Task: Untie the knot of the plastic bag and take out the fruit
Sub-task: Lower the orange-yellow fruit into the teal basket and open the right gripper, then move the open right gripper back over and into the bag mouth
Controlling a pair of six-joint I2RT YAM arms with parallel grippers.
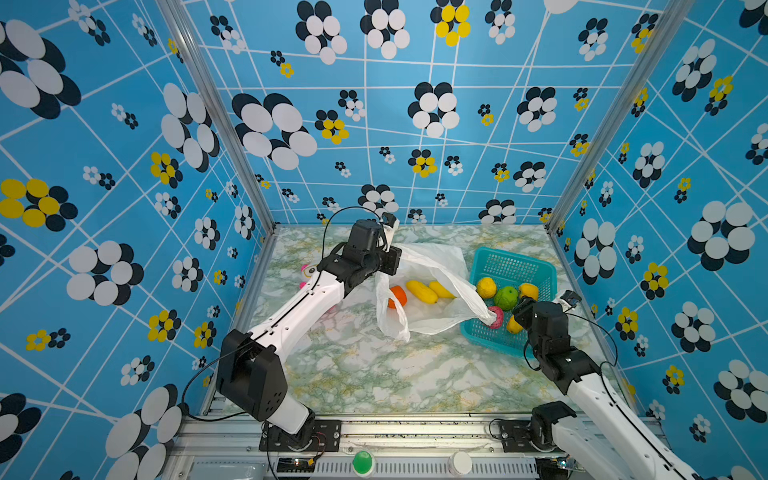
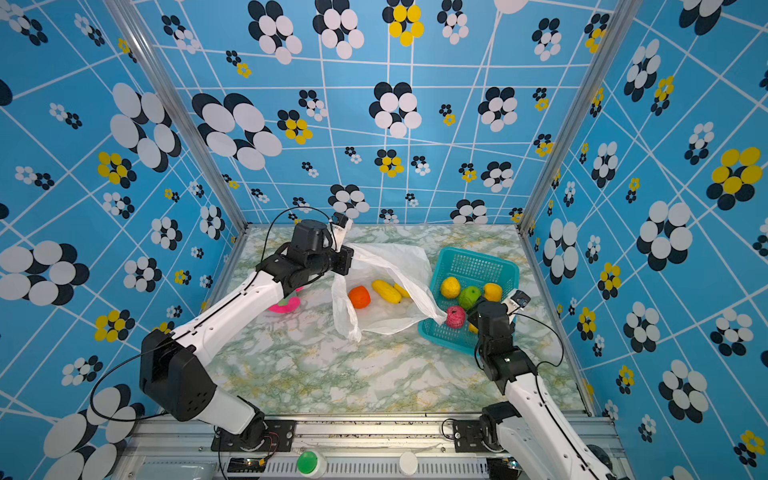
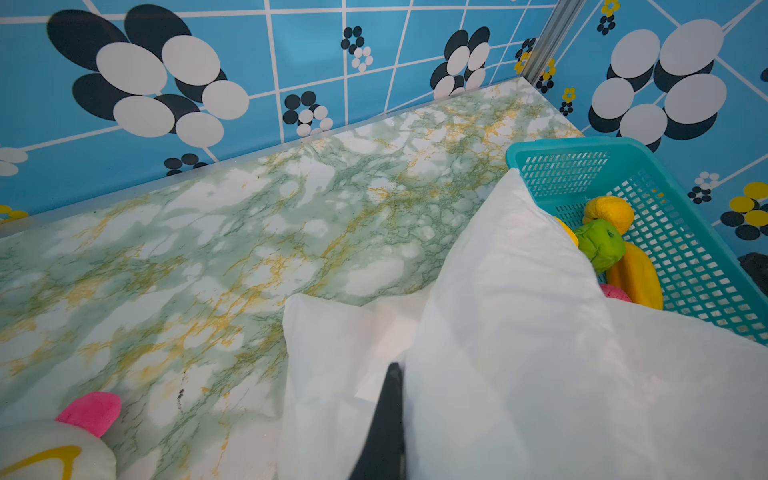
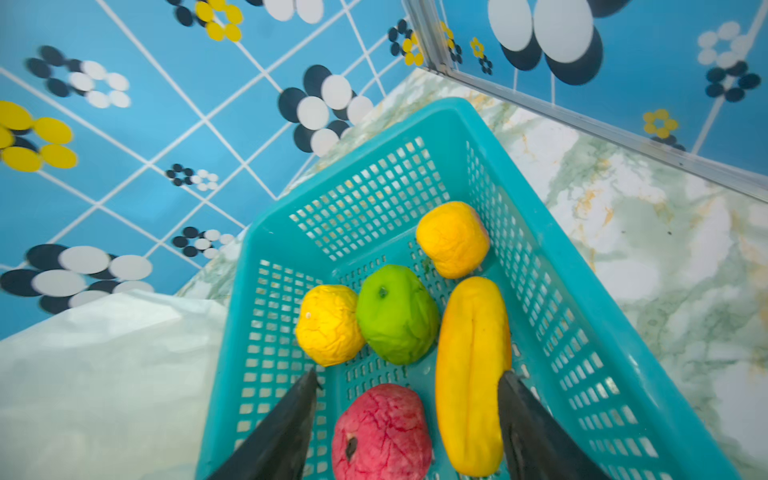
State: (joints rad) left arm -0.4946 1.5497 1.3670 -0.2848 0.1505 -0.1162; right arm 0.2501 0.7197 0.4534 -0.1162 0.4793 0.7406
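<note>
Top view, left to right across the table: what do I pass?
Plush toy → orange fruit → long yellow fruit → second long yellow fruit → round yellow fruit → green fruit. The bag and basket overlap these, so they are left out.

Plush toy (image 1: 309, 272): mostly hidden behind left arm. Left end effector (image 1: 397, 257): fingertips buried in plastic bag (image 1: 432, 266) folds. Oblong yellow fruit (image 1: 514, 325) in basket (image 1: 515, 259): half covered by right wrist.

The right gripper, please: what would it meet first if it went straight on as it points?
Probably the pink-red fruit in the teal basket, lying between the right gripper's open jaws; depth is unclear.
</note>
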